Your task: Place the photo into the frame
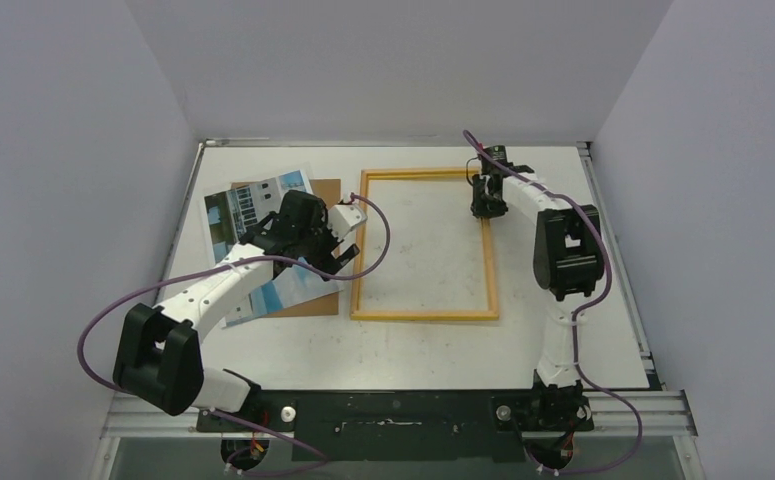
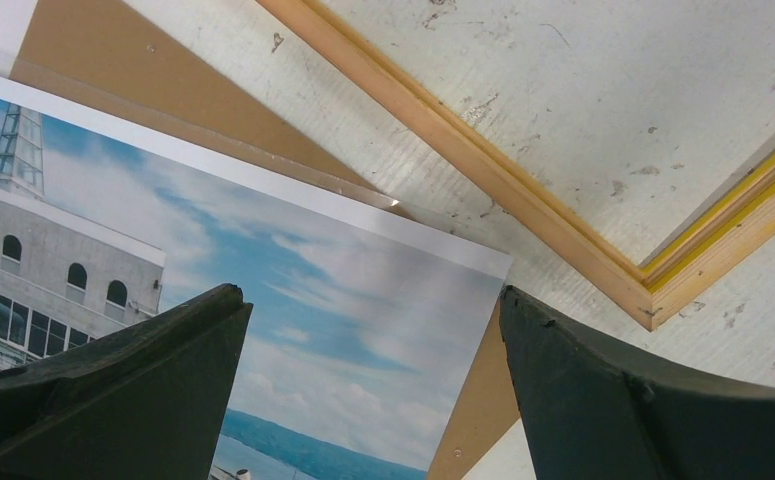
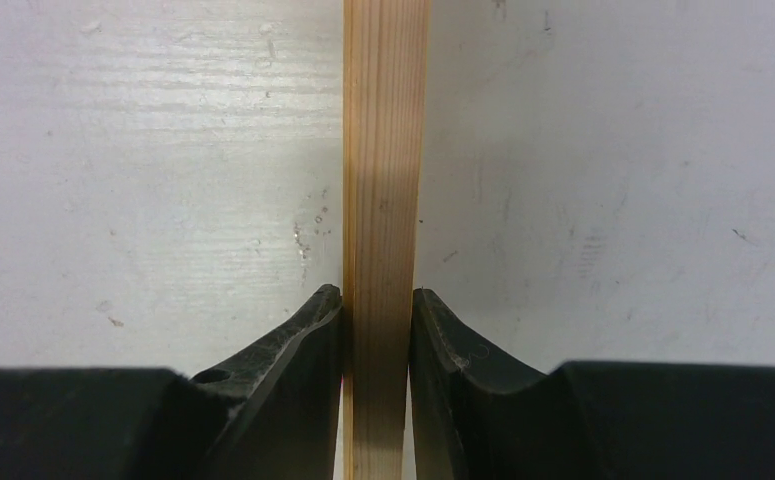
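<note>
View from above of my two arms on a scuffed white table (image 1: 403,345). The frame (image 1: 423,315) lies flat near the middle, its pale wood back facing up. My left wrist camera shows a strip of bright yellow along its inner edge.

To its left, the photo (image 1: 248,205) lies picture side up and slightly askew on a brown backing panel (image 1: 325,190), outside the frame. It shows a white building with arched windows, blue sky with clouds and a band of water.

My left gripper (image 2: 371,300) hangs over the photo's corner nearest the frame, fingers spread wide with nothing between them.

My right gripper (image 3: 376,300) is at the frame's right rail, near the far corner. Its two dark fingertips are pressed against either side of the wooden strip, pinching it.

A small green mark on my right wrist is too small to read.
</note>
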`<state>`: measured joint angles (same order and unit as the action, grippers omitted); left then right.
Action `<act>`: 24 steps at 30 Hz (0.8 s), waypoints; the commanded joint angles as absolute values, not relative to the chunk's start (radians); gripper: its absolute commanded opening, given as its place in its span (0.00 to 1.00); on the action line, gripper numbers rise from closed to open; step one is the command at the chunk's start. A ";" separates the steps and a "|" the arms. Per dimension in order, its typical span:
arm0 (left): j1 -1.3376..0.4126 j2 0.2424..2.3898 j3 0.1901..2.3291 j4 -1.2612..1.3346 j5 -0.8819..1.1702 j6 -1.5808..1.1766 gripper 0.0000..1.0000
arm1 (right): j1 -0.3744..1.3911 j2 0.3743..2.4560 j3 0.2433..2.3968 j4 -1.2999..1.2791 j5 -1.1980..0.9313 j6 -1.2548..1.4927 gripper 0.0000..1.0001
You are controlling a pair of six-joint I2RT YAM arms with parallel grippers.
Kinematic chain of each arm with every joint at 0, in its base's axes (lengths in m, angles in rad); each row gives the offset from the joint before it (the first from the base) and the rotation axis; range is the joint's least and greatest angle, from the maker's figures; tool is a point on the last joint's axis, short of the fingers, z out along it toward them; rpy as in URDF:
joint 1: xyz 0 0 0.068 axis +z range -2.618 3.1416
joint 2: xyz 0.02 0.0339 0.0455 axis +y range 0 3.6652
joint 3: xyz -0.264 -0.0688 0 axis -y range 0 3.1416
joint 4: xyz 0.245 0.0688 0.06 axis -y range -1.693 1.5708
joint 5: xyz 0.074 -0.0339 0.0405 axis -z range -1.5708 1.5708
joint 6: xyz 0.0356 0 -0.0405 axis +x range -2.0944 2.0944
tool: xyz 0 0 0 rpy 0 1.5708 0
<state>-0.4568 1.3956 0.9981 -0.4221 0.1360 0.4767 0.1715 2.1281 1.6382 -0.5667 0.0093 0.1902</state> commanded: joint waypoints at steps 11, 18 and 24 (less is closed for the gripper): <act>-0.440 1.438 1.095 -0.529 0.160 0.448 0.96 | 0.184 2.158 1.701 -0.481 0.008 0.182 0.50; -0.419 1.428 1.077 -0.583 0.194 0.489 0.96 | 0.181 2.154 1.721 -0.482 0.008 0.176 0.49; -0.403 1.405 1.077 -0.585 0.202 0.482 0.96 | 0.181 2.168 1.702 -0.486 0.034 0.168 0.47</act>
